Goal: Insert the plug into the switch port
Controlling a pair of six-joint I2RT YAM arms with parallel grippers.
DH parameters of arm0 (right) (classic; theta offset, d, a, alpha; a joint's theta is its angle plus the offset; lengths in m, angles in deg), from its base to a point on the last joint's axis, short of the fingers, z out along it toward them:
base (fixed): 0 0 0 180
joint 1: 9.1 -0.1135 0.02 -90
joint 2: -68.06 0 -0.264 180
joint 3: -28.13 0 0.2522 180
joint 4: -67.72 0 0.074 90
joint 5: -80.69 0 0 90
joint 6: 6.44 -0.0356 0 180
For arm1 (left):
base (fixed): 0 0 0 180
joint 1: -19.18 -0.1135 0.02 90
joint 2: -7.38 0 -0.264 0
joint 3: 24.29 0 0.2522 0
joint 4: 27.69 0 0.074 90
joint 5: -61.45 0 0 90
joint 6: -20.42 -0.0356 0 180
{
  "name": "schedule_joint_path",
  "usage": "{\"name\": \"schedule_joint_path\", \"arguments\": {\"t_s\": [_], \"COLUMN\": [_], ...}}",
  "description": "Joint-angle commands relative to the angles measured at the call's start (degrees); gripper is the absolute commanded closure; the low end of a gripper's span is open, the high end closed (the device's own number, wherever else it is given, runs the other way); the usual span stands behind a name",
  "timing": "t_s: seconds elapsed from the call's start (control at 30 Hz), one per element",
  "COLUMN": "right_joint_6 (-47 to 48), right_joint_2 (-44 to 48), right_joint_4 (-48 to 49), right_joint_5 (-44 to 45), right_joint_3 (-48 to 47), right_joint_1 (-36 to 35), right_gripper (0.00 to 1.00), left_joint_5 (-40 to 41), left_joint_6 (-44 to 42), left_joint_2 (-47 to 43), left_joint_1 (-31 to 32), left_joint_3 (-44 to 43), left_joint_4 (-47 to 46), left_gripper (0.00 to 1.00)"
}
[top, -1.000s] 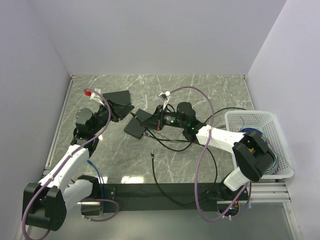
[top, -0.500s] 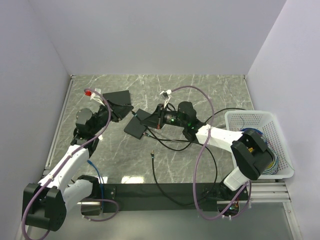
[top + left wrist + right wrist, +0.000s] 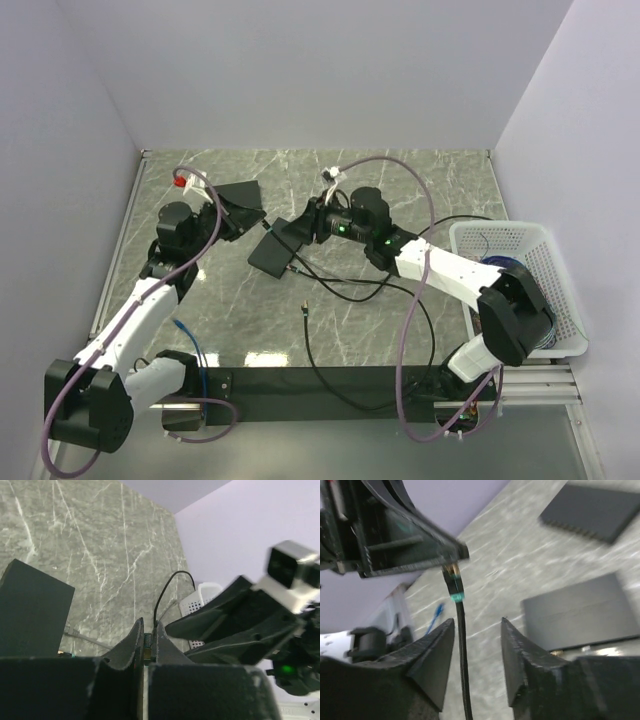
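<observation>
The plug [image 3: 147,650] is mostly hidden between the fingers of the left gripper [image 3: 147,626] at lower centre of the left wrist view. Its cable [image 3: 462,655] is cut off by the right wrist view's bottom edge.

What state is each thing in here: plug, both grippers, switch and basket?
plug: in the air, not inserted
left gripper: shut on the plug
right gripper: open, with the black cable running between its fingers
switch: lying flat, plug not in it
basket: upright, cables inside
</observation>
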Motion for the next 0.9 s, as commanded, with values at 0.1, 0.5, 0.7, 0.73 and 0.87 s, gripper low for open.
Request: {"name": "schedule_joint_path", "arguments": {"t_s": [0.1, 0.5, 0.7, 0.73, 0.87], "right_joint_6": [11.5, 16.9, 17.4, 17.4, 17.2], "right_joint_2": [3.5, -3.2, -4.9, -5.1, -5.5], "right_joint_4": [-9.1, -14.3, -15.2, -15.3, -15.2], "right_joint_5": [7.7, 9.6, 9.7, 9.7, 9.6], "right_joint_3": [-6.6, -14.3, -15.0, -15.0, -14.6], "right_joint_1": [-1.5, -5.7, -6.1, -6.1, -6.1], "right_gripper": [0.55, 0.57, 0.57, 0.57, 0.58], "left_joint_5": [-0.3, -1.8, -2.0, -2.2, -2.6], "left_joint_6": [1.6, 1.3, 1.3, 1.6, 1.5], "left_joint_2": [2.4, 5.1, 5.1, 5.1, 5.6], "left_joint_1": [0.6, 1.3, 1.3, 1.3, 1.3], "left_joint_3": [-3.3, -5.4, -5.1, -4.9, -4.6], "left_joint_4": [3.8, 6.3, 6.0, 5.4, 4.7], "left_gripper": [1.00, 1.00, 1.00, 1.00, 0.99]}}
